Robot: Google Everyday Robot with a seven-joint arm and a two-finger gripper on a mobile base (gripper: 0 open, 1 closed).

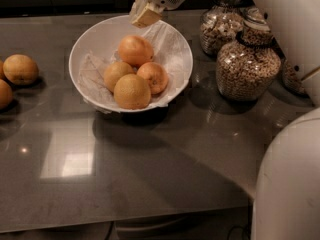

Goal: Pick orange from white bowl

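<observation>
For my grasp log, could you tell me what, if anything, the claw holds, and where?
Nothing: the claw hovers over the far rim of the white bowl, apart from the orange lying inside.

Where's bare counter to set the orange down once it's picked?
Widest bare patch: the counter in front of the white bowl. A narrower strip lies between bowl and loose fruits at left. Crowded right: cereal jars. The gripper hangs over the bowl's far rim.
</observation>
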